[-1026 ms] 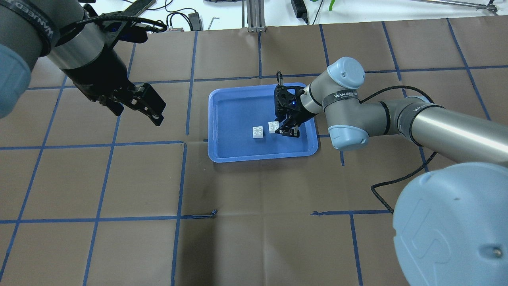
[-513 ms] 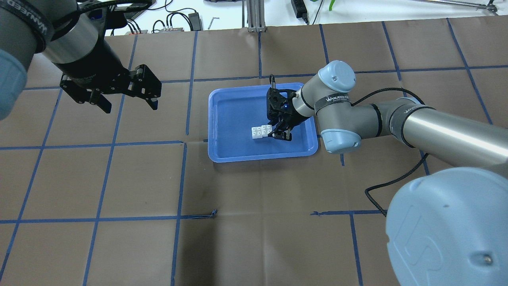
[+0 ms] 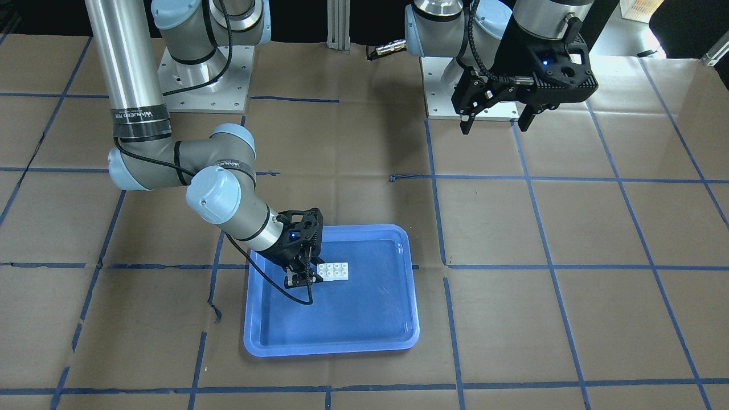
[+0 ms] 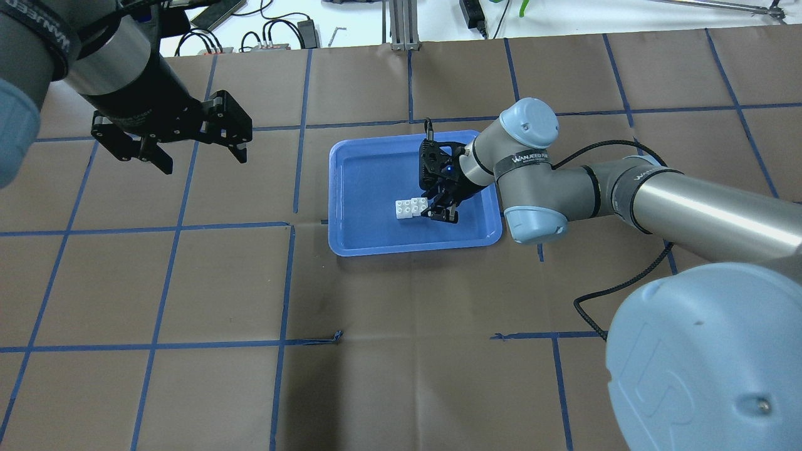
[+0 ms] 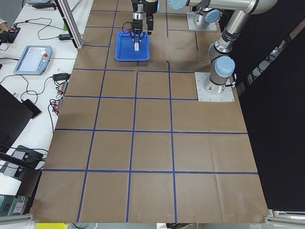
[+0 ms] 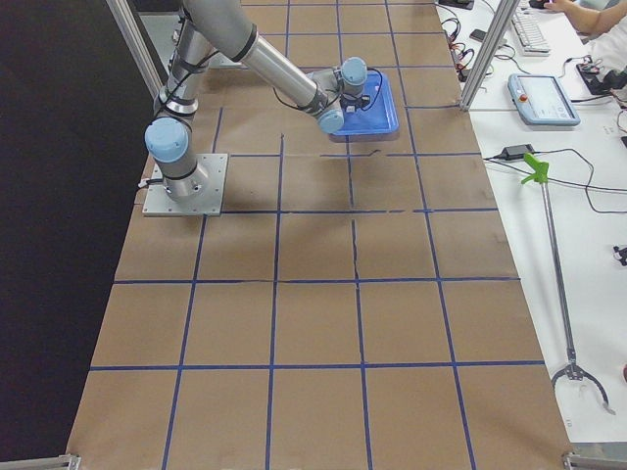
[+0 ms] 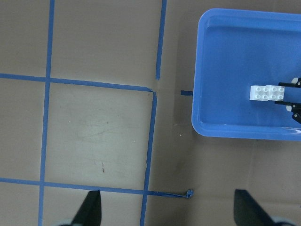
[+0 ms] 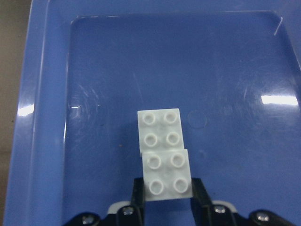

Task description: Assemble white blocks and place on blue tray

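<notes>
Blocks (image 4: 411,207) abut in blue tray (image 8: 235,70); right gripper (image 8: 167,189) pinches nearer white block (image 8: 167,173).

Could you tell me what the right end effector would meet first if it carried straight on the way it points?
Most likely the second block, lying directly ahead of the held block in the right end effector, apparently touching it.

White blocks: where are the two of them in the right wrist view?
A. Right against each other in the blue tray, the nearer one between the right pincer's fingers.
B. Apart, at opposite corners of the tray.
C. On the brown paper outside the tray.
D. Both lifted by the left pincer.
A: the white blocks lie right against each other inside the blue tray, and the right pincer has a finger on each side of the nearer one.
</notes>
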